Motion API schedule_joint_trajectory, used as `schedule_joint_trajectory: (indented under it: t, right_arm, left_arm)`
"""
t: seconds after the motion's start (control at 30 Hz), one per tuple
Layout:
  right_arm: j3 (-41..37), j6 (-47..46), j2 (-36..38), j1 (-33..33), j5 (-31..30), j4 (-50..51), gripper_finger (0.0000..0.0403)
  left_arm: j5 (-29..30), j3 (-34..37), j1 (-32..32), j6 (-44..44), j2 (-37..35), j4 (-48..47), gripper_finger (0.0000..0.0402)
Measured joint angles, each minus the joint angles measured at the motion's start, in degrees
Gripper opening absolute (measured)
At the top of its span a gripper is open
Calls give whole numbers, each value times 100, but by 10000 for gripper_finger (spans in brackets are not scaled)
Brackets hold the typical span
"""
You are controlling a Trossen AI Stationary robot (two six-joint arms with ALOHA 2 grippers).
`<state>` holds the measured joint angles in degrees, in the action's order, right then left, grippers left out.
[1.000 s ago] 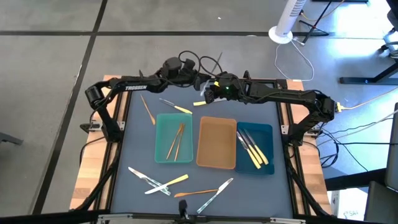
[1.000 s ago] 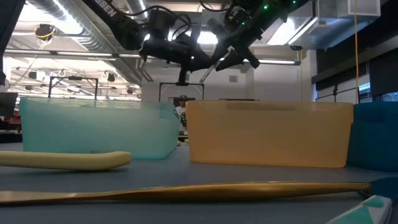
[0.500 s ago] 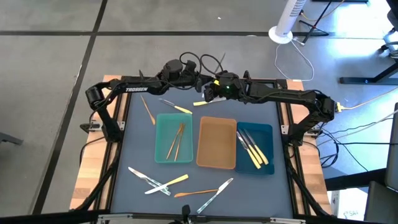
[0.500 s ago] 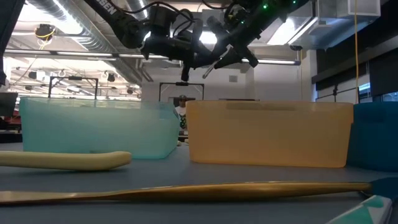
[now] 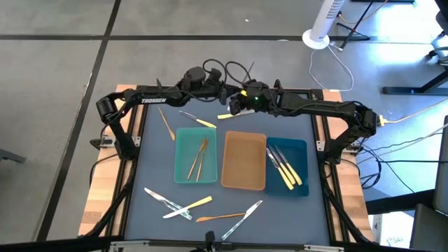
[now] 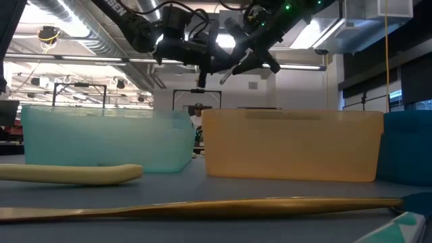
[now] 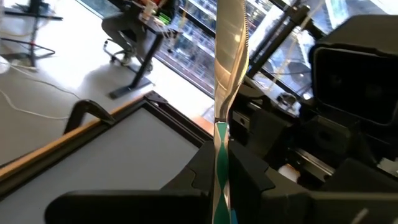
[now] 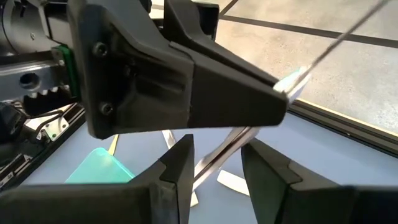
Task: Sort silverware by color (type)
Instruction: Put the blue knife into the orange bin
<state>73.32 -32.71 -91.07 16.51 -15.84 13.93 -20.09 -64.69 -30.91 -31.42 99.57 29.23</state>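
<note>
Both arms meet high above the table's far edge. My left gripper [image 5: 225, 93] [image 6: 202, 67] is shut on a silver knife [image 7: 227, 62] that has a teal-patterned handle. My right gripper [image 5: 236, 106] [image 8: 217, 158] is open, with its fingers standing on either side of the knife's shaft [image 8: 227, 148]; no touch shows. Gold utensils lie in the teal tray [image 5: 183, 140]. Yellow-handled ones lie in the dark-blue tray [image 5: 301, 150]. The tan tray [image 5: 243, 140] holds nothing. Loose utensils lie on the table near the far edge [image 5: 199, 120] and the near edge [image 5: 178, 205]. My left gripper pinches the knife's patterned handle [image 7: 221, 158] between its two fingers [image 7: 252, 180]. The knife runs crosswise through the fingertips. It is lifted clear of the table, and its handle end reaches out toward my right gripper.
A yellow-handled piece [image 5: 225, 115] lies on the table under the grippers, and a gold one [image 5: 166, 122] lies left of the teal tray. Several mixed utensils [image 5: 231, 215] are scattered along the near edge. Cables [image 5: 231, 70] loop above the far edge.
My left gripper has moved with the knife a short way toward my right gripper, closing the gap between them. My right gripper has stayed in place and open.
</note>
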Motion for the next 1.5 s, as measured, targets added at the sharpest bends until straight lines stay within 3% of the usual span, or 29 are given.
schedule_joint_trajectory:
  t: [0.47, 0.83, 1.5]
  right_arm:
    - [0, 7, 0, 2, 0, -23, 115]
    - [0, -15, 0, 7, -51, 60, 23]
    - [-2, 295, 0, -2, 181, 37, 6]
  left_arm:
    - [-289, 0, -43, -107, 0, -4, 24]
    - [-278, 0, -51, -72, 0, 0, 29]
    - [-385, -4, -99, -10, 2, -15, 113]
